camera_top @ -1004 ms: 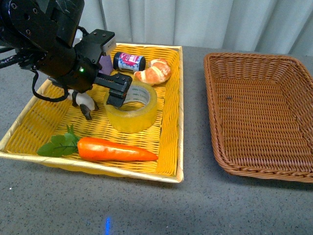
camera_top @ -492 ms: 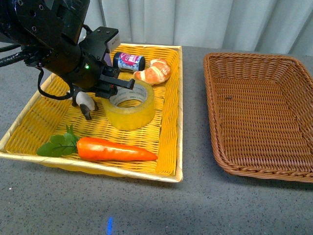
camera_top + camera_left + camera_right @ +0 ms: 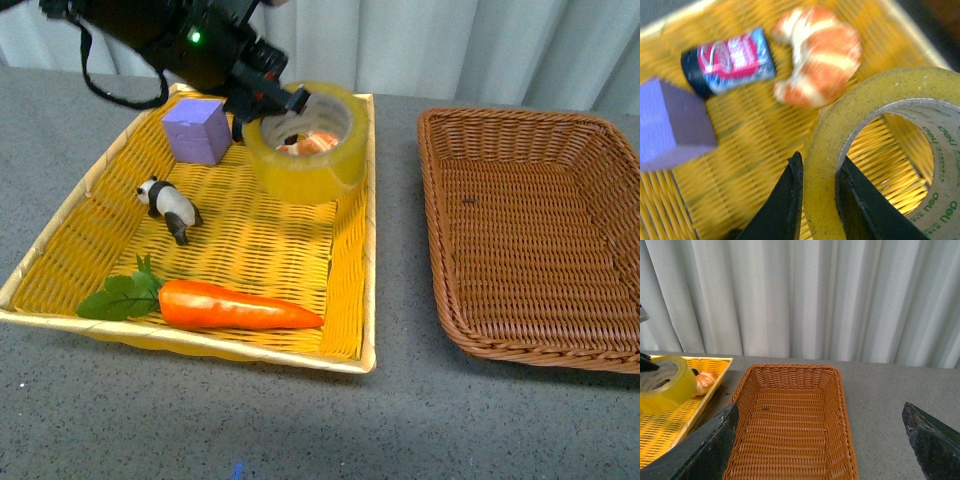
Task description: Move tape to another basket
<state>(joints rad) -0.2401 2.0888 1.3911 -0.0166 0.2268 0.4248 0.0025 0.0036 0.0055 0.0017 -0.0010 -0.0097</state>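
My left gripper is shut on the wall of the yellow tape roll and holds it in the air over the far right part of the yellow tray. In the left wrist view one finger is outside the tape and one inside the white core, the gripper pinching the rim. The brown wicker basket stands empty at the right. My right gripper is open, in front of the near end of the basket; the tape shows at its left.
In the yellow tray lie a purple cube, a panda figure, a carrot, a croissant and a small can. A curtain hangs behind the grey table.
My left gripper has lifted the tape off the tray floor and carried it up and to the right. The purple cube and panda are now uncovered.
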